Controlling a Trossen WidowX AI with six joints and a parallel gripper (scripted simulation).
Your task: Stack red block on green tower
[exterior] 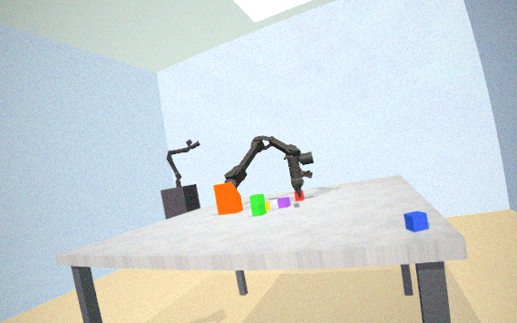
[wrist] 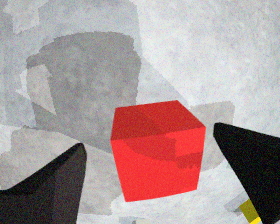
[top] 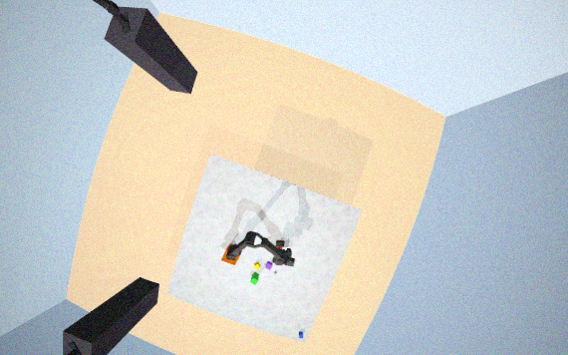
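The red block (exterior: 302, 198) (wrist: 158, 162) sits on the table. In the wrist view it is large, a little below the middle. My gripper (wrist: 152, 140) (exterior: 299, 194) is wide open and points down close above the block. In the wrist view one finger shows on each side of the block, with a gap on both sides. In the exterior view a fingertip covers part of it, and in the top view the arm hides most of it. The green tower (top: 254, 278) (exterior: 258, 205), two green blocks high, stands upright, away from the gripper.
A yellow block (top: 257, 265) (exterior: 268, 206) and a purple block (top: 268, 265) (exterior: 284, 202) lie between the tower and gripper. A tiny grey block (top: 275, 272) (exterior: 297, 205) is beside the purple one. An orange block (exterior: 228, 200) is at the arm's base. A blue block (top: 301, 335) (exterior: 416, 221) sits near a table corner.
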